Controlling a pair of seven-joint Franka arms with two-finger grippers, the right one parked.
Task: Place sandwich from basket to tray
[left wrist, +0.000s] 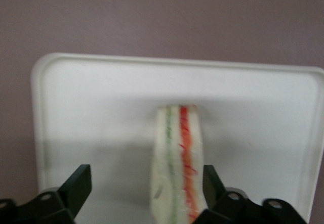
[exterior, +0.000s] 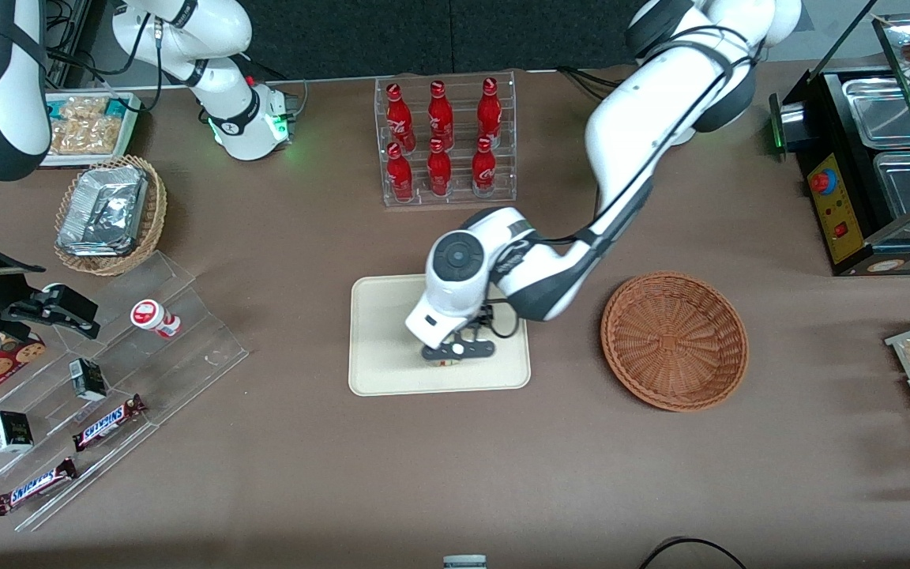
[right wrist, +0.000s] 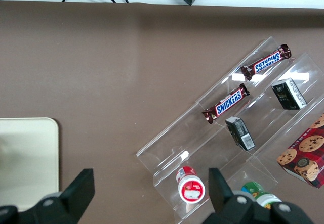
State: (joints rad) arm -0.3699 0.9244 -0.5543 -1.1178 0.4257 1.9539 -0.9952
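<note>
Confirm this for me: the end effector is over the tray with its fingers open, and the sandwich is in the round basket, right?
Not quite. The round basket holds nothing; the left wrist view shows the sandwich on the tray, between the open end effector's fingers.

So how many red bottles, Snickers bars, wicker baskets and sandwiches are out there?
Red bottles: 6
Snickers bars: 2
Wicker baskets: 2
Sandwich: 1, lying on the tray between the fingers of the open pincer
Total: 11
</note>
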